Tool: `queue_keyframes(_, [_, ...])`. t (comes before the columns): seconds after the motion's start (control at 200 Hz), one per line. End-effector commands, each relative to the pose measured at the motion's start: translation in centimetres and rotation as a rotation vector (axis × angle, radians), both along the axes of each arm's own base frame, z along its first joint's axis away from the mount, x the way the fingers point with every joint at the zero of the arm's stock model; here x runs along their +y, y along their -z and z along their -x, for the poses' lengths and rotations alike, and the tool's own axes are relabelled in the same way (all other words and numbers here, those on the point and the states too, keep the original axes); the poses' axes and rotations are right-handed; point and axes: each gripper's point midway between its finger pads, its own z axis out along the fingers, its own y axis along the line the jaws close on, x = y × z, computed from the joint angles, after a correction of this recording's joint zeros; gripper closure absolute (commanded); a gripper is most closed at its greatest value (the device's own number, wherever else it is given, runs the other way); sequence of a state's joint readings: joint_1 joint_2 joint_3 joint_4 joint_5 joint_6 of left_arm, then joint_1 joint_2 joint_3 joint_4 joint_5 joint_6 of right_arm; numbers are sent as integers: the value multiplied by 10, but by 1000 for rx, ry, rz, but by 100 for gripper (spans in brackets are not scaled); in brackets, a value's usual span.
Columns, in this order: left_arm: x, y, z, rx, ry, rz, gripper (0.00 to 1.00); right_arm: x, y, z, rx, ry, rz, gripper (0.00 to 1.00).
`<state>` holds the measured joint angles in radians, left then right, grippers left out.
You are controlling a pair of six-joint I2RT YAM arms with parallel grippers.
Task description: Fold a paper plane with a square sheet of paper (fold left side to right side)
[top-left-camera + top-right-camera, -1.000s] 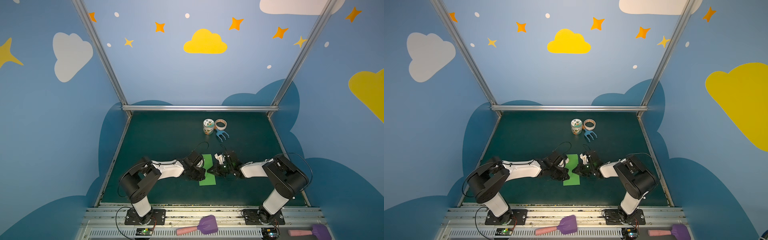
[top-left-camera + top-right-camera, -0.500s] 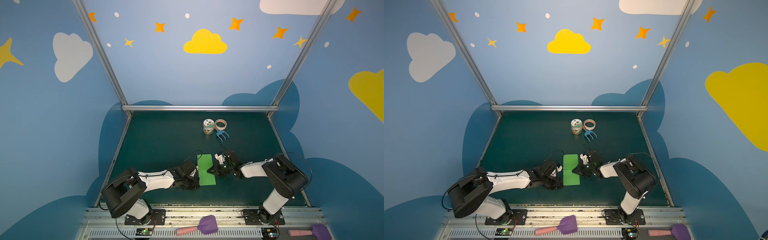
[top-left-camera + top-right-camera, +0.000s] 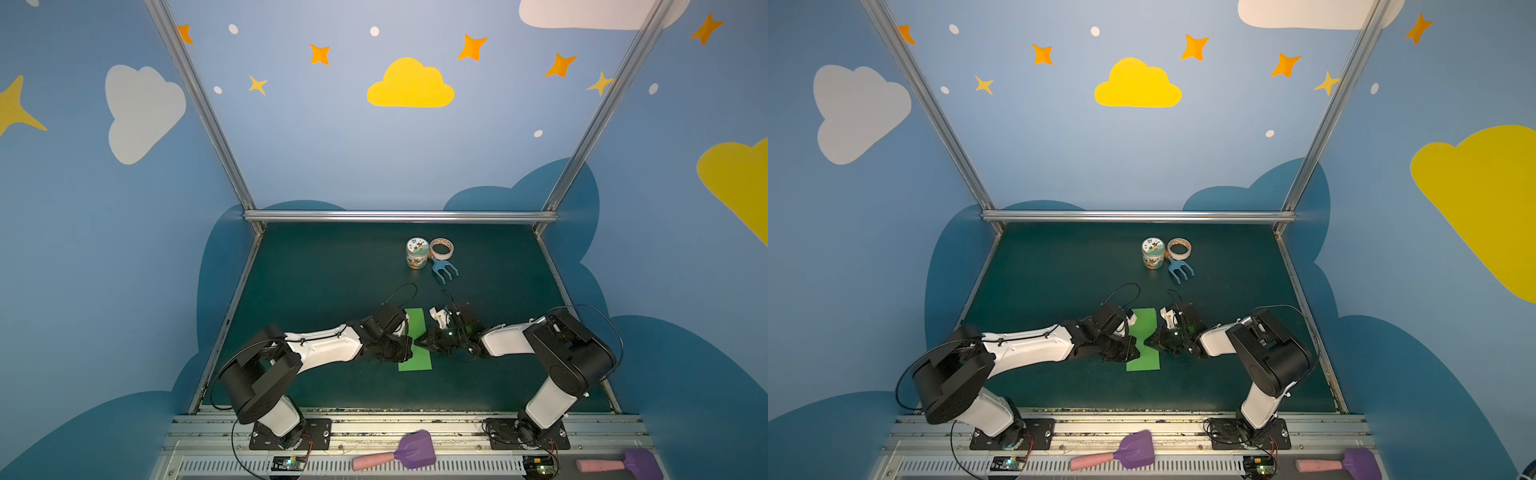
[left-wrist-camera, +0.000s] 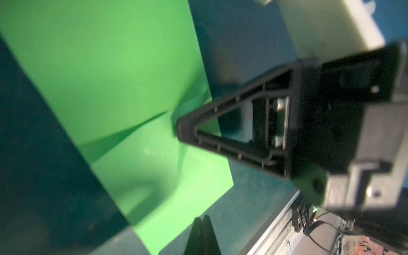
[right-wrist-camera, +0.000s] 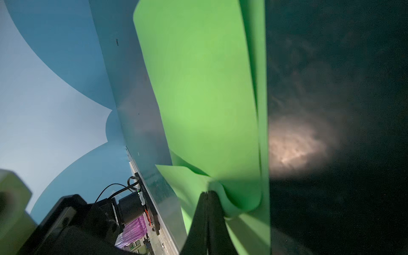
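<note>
The green paper (image 3: pixel 417 326), folded to a narrow strip, lies on the dark mat (image 3: pixel 332 282) between my two arms. My left gripper (image 4: pixel 202 223) is clenched with nothing in it, its tip at the strip's left edge. My right gripper (image 5: pixel 208 196) is also clenched, its tip on the right edge where the paper buckles; I cannot tell whether a layer is caught.

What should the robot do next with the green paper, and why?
Probably slide the shut left gripper along the green paper at its folded edge, to press it flat. The paper is doubled over but its top layer bulges up, while the shut right gripper pins the opposite edge.
</note>
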<state>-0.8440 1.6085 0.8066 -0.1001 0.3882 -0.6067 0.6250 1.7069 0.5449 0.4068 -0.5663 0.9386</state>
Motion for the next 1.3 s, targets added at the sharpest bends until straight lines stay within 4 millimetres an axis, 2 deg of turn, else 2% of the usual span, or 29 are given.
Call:
queue_keyframes(0.0, [2,13,-3,11,19,-35,96,-42,58,23,134,76,231,100])
queue_keyframes(0.285, [21,44,7,61,0,-86,96,-35,50,18,124,58,209,100])
queue_keyframes(0.41, [30,56,15,82,-9,-104,96,-39,39,3,96,57,212,100])
queue_keyframes(0.531, [33,60,18,85,-16,-108,96,-51,16,-24,31,77,235,100])
queue_keyframes(0.596, [32,59,17,85,-19,-104,96,-57,4,-29,8,72,234,100])
queue_keyframes(0.611, [32,59,17,87,-18,-102,96,-54,-6,-38,-21,71,222,100])
queue_keyframes(0.691, [31,59,16,88,-20,-97,96,-55,-27,-42,-65,57,214,100])
queue_keyframes(0.816, [29,59,15,85,-11,-97,96,-46,-49,-33,-105,29,175,100])
queue_keyframes(0.916, [28,59,16,88,-5,-99,96,-32,-56,-17,-127,-20,172,100])
queue_keyframes(1.076, [30,60,17,90,-5,-104,96,-7,-50,4,-137,-96,201,100])
queue_keyframes(1.296, [31,59,17,88,-4,-106,96,17,-34,17,-119,-157,218,100])
